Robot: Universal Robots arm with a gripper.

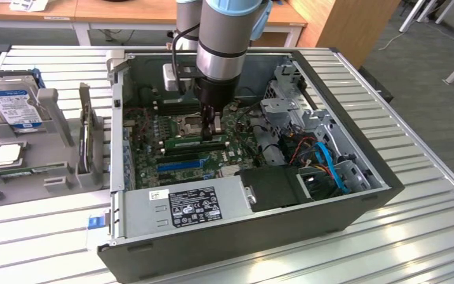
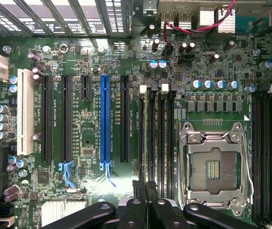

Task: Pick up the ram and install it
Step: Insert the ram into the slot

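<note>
Green ram (image 1: 187, 142) clamped in jaws beside the CPU socket (image 2: 214, 167).

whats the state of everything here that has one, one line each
gripper: shut on the ram
ram: upright at the memory slots, held by its top edge
computer case: lying flat, side open
cpu socket: empty
blue slot: empty
hard drive: standing in the grey holder, outside the case
</note>
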